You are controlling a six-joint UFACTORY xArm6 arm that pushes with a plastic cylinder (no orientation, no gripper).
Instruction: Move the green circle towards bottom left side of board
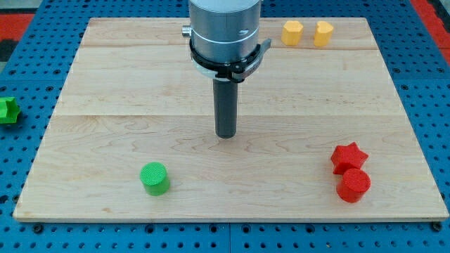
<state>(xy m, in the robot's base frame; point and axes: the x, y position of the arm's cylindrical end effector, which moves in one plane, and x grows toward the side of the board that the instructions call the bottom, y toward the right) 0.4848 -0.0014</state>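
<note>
The green circle is a short green cylinder standing on the wooden board near the view's bottom left. My tip is the lower end of the dark rod and rests near the middle of the board. It is up and to the right of the green circle, well apart from it and touching no block.
A red star and a red circle sit together at the bottom right. Two yellow blocks sit at the top right edge. A green block lies off the board at the left.
</note>
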